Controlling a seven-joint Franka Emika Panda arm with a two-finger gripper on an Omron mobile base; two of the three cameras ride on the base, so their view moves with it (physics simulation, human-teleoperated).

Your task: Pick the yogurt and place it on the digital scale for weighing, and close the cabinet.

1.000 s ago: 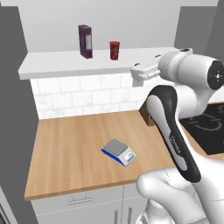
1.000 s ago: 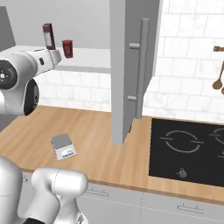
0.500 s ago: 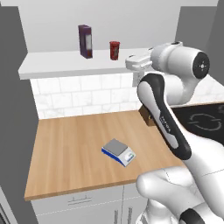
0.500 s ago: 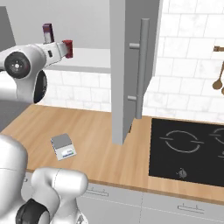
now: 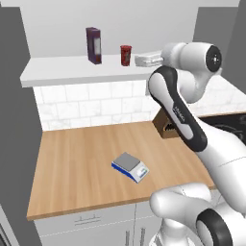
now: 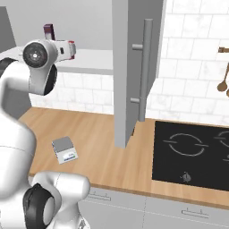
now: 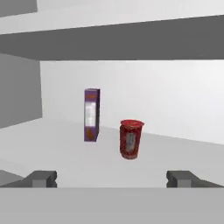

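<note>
The hand (image 7: 111, 178) is raised to shelf height just in front of the open cabinet (image 6: 134, 53). Its two fingers (image 7: 41, 178) stand wide apart and hold nothing. In the hand view the fingertips sit at the lower left and lower right, with the yogurt (image 7: 131, 139) between their lines and farther back.

The yogurt stands upright on the white shelf (image 5: 72, 69), apart from the hand. In the left base view the yogurt (image 5: 125, 55) sits just left of the hand (image 5: 144, 60). A taller purple carton (image 5: 93, 45) stands upright on the same shelf, to the left of the yogurt and apart from it. In the right base view the top of the carton (image 6: 49, 31) shows above the arm's wrist, beside the hand (image 6: 71, 49).

The scale (image 5: 129, 166) lies flat on the wooden counter (image 5: 72, 163), near the front edge and below the shelf. Its grey top plate is bare. In the right base view the scale (image 6: 65, 149) lies on the left part of the counter.

The right cabinet door (image 6: 136, 67) stands open, swung out toward the viewer, with its long bar handle (image 6: 144, 71) vertical. A black cooktop (image 6: 192, 154) is set into the counter at the right. A brown block (image 5: 168, 127) stands on the counter by the wall, partly hidden by the arm.
</note>
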